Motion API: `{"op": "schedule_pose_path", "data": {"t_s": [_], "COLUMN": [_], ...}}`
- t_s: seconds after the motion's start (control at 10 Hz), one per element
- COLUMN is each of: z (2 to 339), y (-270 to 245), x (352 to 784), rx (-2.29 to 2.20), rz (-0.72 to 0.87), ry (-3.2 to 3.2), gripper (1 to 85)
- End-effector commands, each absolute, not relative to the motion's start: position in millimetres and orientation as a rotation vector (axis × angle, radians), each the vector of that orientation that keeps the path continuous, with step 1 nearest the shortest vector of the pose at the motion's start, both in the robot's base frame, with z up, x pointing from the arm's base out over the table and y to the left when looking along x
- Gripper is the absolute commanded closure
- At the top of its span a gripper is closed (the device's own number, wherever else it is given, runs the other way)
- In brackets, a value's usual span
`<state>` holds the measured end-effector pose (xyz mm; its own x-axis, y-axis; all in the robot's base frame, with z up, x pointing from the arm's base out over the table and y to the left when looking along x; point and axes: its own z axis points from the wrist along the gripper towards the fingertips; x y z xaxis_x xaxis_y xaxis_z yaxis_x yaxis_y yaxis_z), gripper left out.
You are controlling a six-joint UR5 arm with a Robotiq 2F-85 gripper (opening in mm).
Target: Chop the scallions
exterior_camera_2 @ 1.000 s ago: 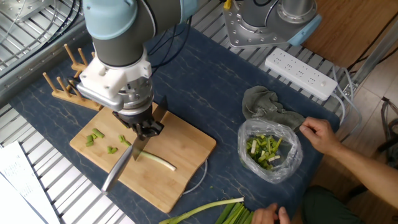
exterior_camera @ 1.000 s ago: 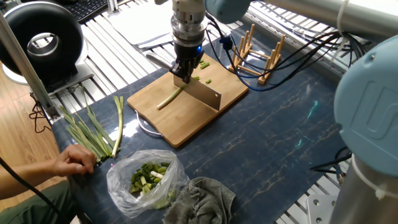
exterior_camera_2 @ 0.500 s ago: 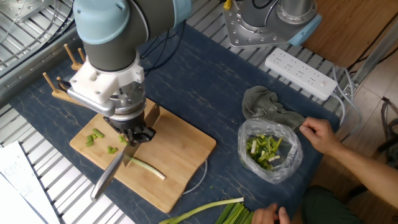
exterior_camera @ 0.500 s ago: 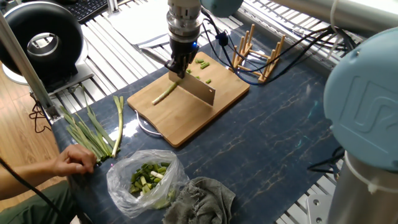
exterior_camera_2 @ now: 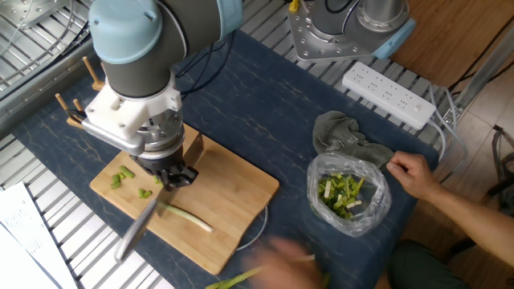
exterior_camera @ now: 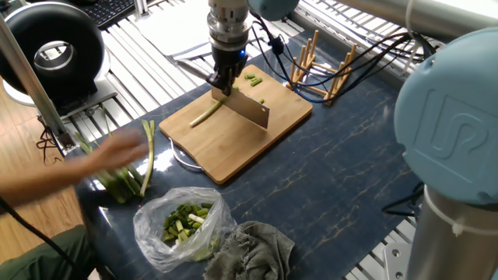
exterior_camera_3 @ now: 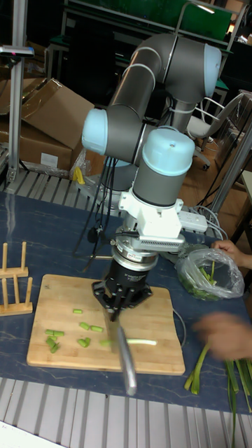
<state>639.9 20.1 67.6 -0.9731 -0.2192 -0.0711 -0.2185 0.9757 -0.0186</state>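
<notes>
My gripper [exterior_camera: 222, 79] [exterior_camera_2: 173, 174] [exterior_camera_3: 119, 299] is shut on the back of a knife's blade. The knife blade [exterior_camera: 250, 113] [exterior_camera_2: 136, 229] [exterior_camera_3: 127, 358] slants down onto the wooden cutting board [exterior_camera: 233, 148] [exterior_camera_2: 237, 197] [exterior_camera_3: 157, 301]. One thin scallion stalk [exterior_camera: 205, 117] [exterior_camera_2: 189, 218] [exterior_camera_3: 138, 342] lies on the board, its green end right at the blade. Short cut scallion bits [exterior_camera: 253, 80] [exterior_camera_2: 124, 177] [exterior_camera_3: 53, 337] lie on the board beyond the knife.
A bundle of uncut stalks [exterior_camera: 124, 180] [exterior_camera_3: 210, 364] lies off the board, with a person's blurred hand [exterior_camera: 85, 159] [exterior_camera_2: 281, 250] [exterior_camera_3: 218, 325] over it. Also here: a plastic bag of chopped greens [exterior_camera: 183, 222] [exterior_camera_2: 349, 197], a grey cloth [exterior_camera: 257, 245], a wooden rack [exterior_camera: 323, 70] [exterior_camera_3: 14, 280] and a power strip [exterior_camera_2: 385, 96].
The gripper and knife shifted along the stalk toward its green end, and the stalk slid slightly. The person's hand, resting before, now sweeps over the bundle.
</notes>
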Motion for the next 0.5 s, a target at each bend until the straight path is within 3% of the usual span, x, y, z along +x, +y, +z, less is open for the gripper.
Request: {"op": "schedule_pose_path", "data": {"t_s": [0.0, 0.4], "z": [52, 66], "y": [27, 19], "x": [639, 633], "rx": [-0.407, -0.46], "rz": [0.045, 0.056], "ry": [3.062, 3.092], "gripper": [84.0, 84.0]}}
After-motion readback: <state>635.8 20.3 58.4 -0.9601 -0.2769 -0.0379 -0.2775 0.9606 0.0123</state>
